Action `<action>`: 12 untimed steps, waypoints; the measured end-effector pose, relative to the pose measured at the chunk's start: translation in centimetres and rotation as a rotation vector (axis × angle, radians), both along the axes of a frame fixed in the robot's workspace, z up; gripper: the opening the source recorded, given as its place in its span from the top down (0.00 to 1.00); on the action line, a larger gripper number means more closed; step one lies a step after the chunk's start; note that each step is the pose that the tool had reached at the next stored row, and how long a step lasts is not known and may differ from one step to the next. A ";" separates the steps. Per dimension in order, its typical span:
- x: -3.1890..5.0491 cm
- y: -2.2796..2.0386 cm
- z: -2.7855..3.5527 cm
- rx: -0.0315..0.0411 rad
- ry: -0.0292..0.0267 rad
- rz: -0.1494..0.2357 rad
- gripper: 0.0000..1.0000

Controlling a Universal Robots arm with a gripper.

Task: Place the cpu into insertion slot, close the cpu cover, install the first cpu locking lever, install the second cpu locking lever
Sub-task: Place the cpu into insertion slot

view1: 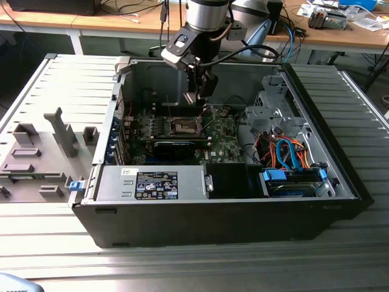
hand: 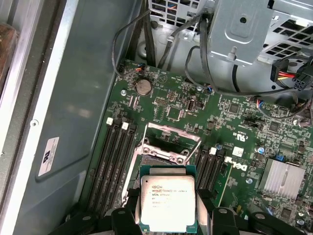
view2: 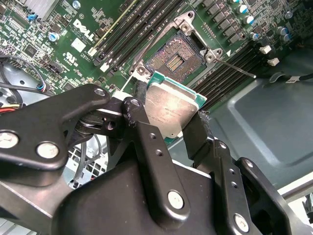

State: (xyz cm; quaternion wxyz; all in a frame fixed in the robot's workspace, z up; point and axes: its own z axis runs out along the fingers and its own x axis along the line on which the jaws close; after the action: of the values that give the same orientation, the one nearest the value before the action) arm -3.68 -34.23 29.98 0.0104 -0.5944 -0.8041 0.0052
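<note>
Exterior view: gripper (view1: 197, 97) hangs upper centre of frame, inside an open pc case (view1: 340, 176), just above the insertion slot (view1: 184, 126) on the green motherboard (view1: 222, 143)

Second wrist view: black fingers (view2: 146, 132) clamped on opposite edges of the cpu (view2: 171, 110), silver top facing cam. It's held tilted, above & apart from the bare slot (view2: 171, 58) w/ brown pin field showing

First wrist view: cpu (hand: 167, 203) in the grip, near the slot (hand: 164, 147), memory slots (hand: 115, 161) either side
</note>
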 end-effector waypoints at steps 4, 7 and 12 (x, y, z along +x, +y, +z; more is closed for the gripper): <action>0.00 0.00 -0.01 0.0000 0.0000 -0.005 0.45; 0.00 0.00 -0.02 0.0000 0.0000 -0.009 0.45; 0.00 0.00 -0.04 0.0000 0.0000 -0.016 0.45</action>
State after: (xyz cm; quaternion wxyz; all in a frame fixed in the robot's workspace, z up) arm -3.67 -34.23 29.94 0.0105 -0.6006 -0.7994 0.0051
